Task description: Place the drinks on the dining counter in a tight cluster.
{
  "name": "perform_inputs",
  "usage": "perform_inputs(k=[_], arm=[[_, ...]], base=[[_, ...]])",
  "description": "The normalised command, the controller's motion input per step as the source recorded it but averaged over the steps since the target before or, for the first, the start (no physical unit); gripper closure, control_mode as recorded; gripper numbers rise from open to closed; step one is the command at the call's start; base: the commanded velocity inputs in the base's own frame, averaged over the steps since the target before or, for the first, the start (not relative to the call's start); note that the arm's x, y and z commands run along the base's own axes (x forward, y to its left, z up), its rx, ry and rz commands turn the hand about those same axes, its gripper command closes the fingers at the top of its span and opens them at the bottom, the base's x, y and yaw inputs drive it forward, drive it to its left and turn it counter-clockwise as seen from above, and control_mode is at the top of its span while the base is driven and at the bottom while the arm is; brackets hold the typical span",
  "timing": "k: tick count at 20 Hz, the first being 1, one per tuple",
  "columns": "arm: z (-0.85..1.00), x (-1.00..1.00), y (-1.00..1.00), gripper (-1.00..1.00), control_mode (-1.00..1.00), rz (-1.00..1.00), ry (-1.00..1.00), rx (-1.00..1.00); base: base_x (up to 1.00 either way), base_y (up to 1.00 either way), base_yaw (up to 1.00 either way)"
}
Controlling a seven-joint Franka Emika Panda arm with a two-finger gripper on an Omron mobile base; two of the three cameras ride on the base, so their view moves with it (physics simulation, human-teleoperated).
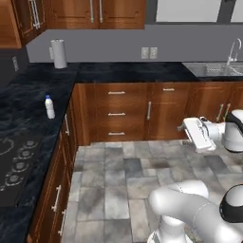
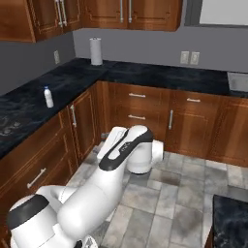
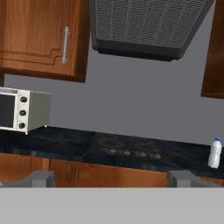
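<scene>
A small white bottle with a blue cap (image 1: 49, 107) stands upright on the narrow black counter, just beyond the cooktop (image 1: 14, 163). The bottle (image 2: 48, 97) also shows at the left of the right base view, and the bottle (image 3: 215, 153) at the right edge of the hand view. My gripper (image 1: 187, 135) hangs over the floor, well away from the bottle and facing that counter. The gripper (image 3: 113, 178) stands open with nothing between its fingertips (image 3: 41, 177). A corner of the dining counter (image 2: 231, 218) shows at the lower right of the right base view.
A paper towel roll (image 1: 58, 53) stands in the back corner of the counter. A sink (image 1: 220, 69) lies at the back right. A toaster oven (image 3: 19, 109) sits left of the cooktop, under wooden cabinets, with a range hood (image 3: 144, 28) above. Tiled floor (image 1: 118, 180) lies between the cabinets.
</scene>
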Motion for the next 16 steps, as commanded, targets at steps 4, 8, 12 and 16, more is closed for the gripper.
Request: perform_inputs(k=[4,8,12,16], arm=[[0.00,0.00,0.00,-1.00,1.00,0.00,0.00,0.00],[0.00,0.00,0.00,-1.00,1.00,0.00,0.00,0.00],[0.00,0.00,0.00,-1.00,1.00,0.00,0.00,0.00],[0.00,0.00,0.00,-1.00,1.00,0.00,0.00,0.00]], base=[[0.94,0.16,0.09],[0.94,0.17,0.11],[0.94,0.15,0.13],[0.94,0.13,0.15]])
